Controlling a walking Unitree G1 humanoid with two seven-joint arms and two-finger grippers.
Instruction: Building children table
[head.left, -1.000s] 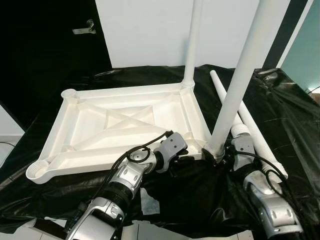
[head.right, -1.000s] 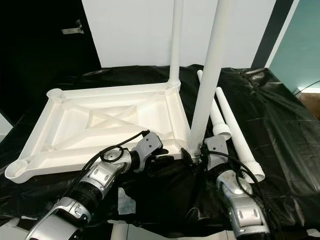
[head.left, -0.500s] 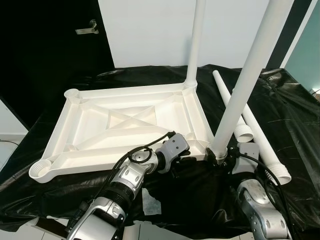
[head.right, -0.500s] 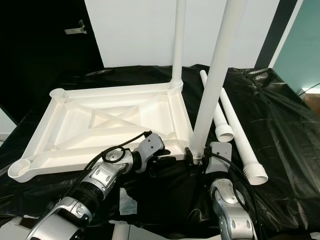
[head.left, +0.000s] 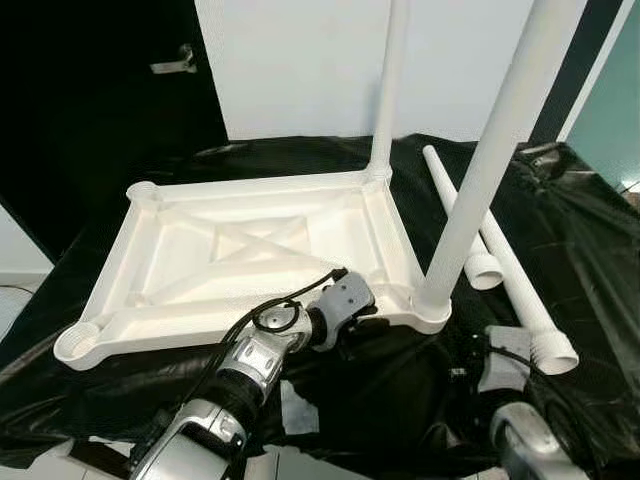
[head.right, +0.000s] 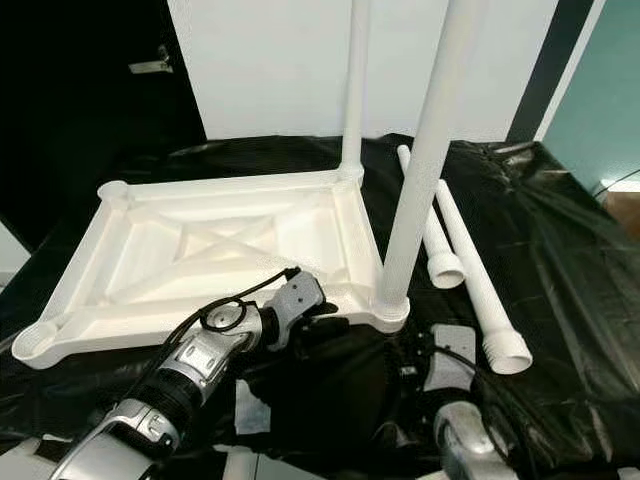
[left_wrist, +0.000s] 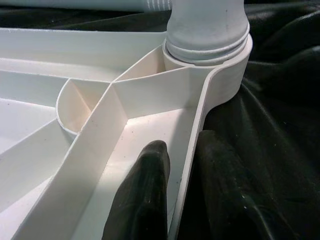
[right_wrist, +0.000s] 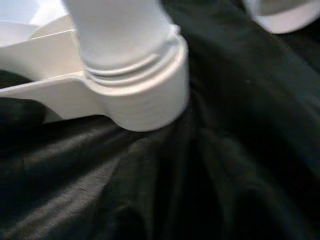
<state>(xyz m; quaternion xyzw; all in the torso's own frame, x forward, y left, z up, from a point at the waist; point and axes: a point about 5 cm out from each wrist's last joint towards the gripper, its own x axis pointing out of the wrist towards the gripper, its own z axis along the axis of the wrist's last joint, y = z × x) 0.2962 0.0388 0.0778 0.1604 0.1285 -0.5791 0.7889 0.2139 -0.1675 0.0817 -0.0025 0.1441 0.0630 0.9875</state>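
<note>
The white tabletop (head.left: 250, 250) lies upside down on black cloth. Two white legs stand upright in its right-hand corner sockets, the far leg (head.left: 385, 90) and the near leg (head.left: 490, 150). Two loose legs (head.left: 505, 275) lie on the cloth to the right. My left gripper (left_wrist: 182, 145) is shut on the tabletop's front rim close to the near leg's socket (left_wrist: 207, 55), one finger inside the rim and one outside. My right gripper (head.right: 412, 352) sits low on the cloth just in front of that socket (right_wrist: 145, 95), apart from it.
Black cloth (head.left: 560, 210) covers the whole work surface, and its front edge runs just below my arms. A scrap of white paper (head.left: 295, 400) lies near that edge. A dark door with a handle (head.left: 175, 62) stands at the back left beside a white wall.
My right arm has drawn back from the near leg's base toward me, and the leg stays standing in its socket. The left gripper keeps its hold on the rim.
</note>
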